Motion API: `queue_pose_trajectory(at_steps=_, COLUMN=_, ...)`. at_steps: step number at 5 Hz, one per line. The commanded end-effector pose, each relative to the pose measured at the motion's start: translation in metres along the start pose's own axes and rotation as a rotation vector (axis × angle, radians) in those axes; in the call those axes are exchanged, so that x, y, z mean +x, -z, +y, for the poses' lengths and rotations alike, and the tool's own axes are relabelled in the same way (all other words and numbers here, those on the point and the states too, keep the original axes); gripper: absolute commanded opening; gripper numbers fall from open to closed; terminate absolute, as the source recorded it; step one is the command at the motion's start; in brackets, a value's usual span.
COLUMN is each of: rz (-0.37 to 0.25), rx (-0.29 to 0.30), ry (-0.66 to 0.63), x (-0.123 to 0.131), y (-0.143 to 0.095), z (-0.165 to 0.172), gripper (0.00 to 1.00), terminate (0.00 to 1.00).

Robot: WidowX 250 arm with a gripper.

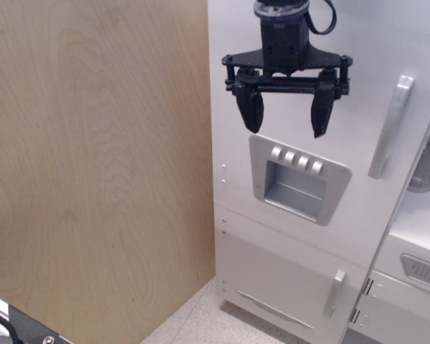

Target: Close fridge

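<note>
My tool (287, 113) hangs with fingers spread wide, holding nothing, in front of the fridge (330, 107) door, above the dispenser panel (297, 179).

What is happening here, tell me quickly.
A single robot arm is working at a white toy fridge. Its black gripper hangs open in front of the large upper door, just above the grey dispenser panel and left of the vertical bar handle. It holds nothing. The door looks nearly flush with the cabinet, though its right edge seems to stand slightly proud.
</note>
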State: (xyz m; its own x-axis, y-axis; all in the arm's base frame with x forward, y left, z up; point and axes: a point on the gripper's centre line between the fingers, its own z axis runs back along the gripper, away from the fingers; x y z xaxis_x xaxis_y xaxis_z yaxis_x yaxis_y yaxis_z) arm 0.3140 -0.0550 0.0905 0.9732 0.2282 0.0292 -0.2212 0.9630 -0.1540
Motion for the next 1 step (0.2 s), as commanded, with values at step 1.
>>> queue_pose_trajectory(at_steps=1, rz=-0.056, rx=-0.022, ry=0.014, x=0.0063, y=-0.0212, z=-0.0003, gripper=1.00, terminate=1.00)
